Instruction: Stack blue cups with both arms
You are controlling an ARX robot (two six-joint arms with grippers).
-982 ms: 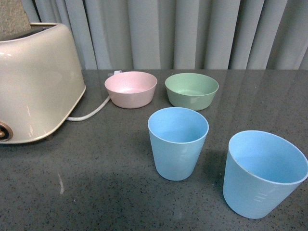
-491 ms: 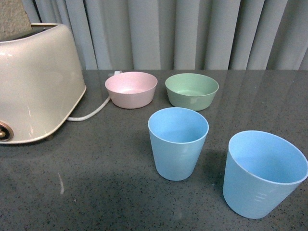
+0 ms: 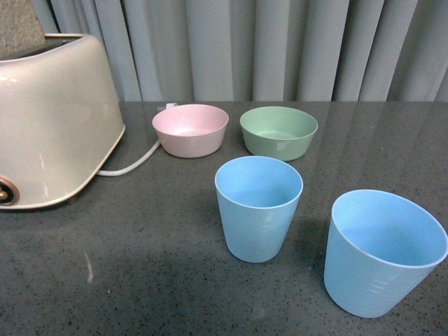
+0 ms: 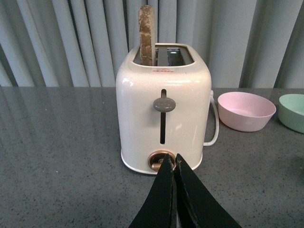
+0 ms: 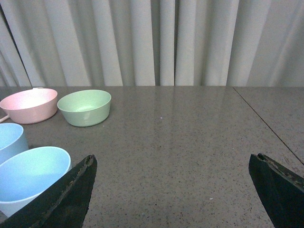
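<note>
Nothing's been moved lately, so blue cups (image 3: pixel 259 206) are left unstacked; left claw (image 4: pixel 174 164) pinched closed, right claw (image 5: pixel 172 160) spread wide.

My body camera looks forward and slightly down over the table (image 3: pixel 140 266), the right blue cup (image 3: pixel 383 255) closest. Left wrist camera sits low, square on the toaster (image 4: pixel 163 109), near. Right wrist camera faces the curtain (image 5: pixel 156 42). All three share the pink bowl (image 3: pixel 190 129).
</note>
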